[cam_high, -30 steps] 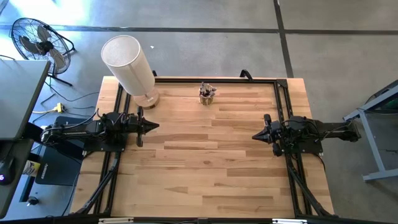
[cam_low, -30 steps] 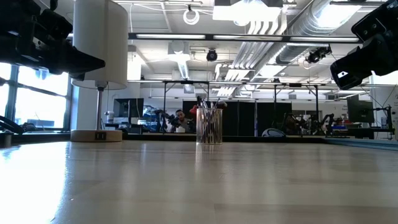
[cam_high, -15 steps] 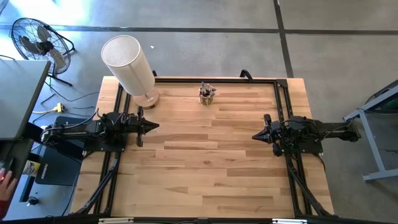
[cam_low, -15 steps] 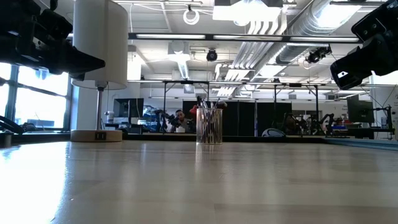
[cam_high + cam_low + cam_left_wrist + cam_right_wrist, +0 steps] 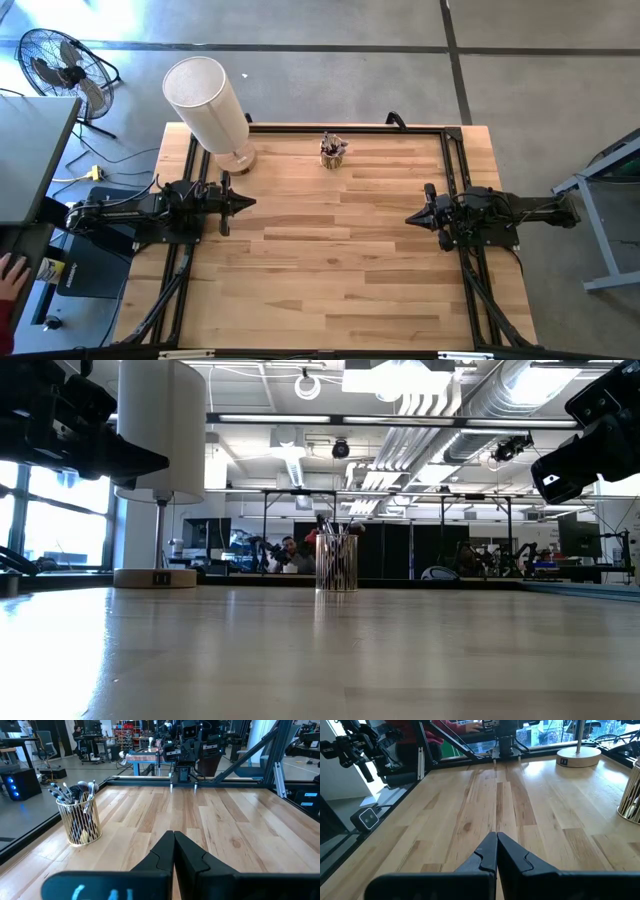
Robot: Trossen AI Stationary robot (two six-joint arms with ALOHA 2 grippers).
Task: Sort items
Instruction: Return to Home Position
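Several makeup brushes (image 5: 75, 792) stand bristles-up in a small clear cup with gold stripes (image 5: 80, 822), which rests on its base near the table's far edge (image 5: 333, 151) (image 5: 337, 560). My left gripper (image 5: 174, 836) is shut and hovers over the table's left side (image 5: 250, 202), pointing right. My right gripper (image 5: 496, 836) is shut and hovers over the right side (image 5: 410, 217), pointing left. Both are well away from the cup, which shows only by its edge (image 5: 631, 795) in the right wrist view.
A lamp with a large white cylindrical shade (image 5: 205, 100) stands on a round base (image 5: 154, 576) at the table's far left corner. A black frame (image 5: 300, 128) runs along the table's far and side edges. Bare wood lies between the two arms. A person's hand (image 5: 10, 272) shows off-table at left.
Both arms and the cup stay still. A person's hand at the picture's left edge, beyond the table, has come into view and shifted.
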